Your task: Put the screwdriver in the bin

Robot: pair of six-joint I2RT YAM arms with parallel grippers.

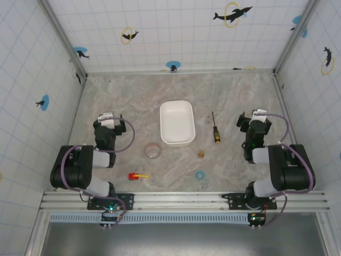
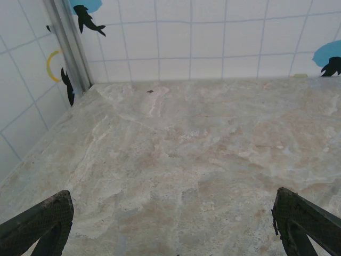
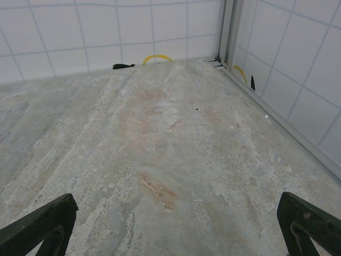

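Right, both arms sit folded at either side. Left pincer [image 2: 170, 208]: fingers spread wide apart, hovering low over the marbled surface [image 1: 160, 96]. Right pincer [image 3: 177, 205]: likewise wide apart, low over the surface. The screwdriver [image 1: 214, 128] lies flat just right of the bin [image 1: 176, 143], not touching it, orange handle toward the near edge. The bin sits upright, mid-surface.

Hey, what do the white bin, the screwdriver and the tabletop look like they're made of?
The bin looks like plastic: smooth, uniform white with rounded moulded corners. The screwdriver has a thin dark shaft, probably metal, and an orange-yellow and black handle, likely plastic, though it is too small to be sure. The table shows matte, mottled grey-pink veining like stone, possibly printed laminate.
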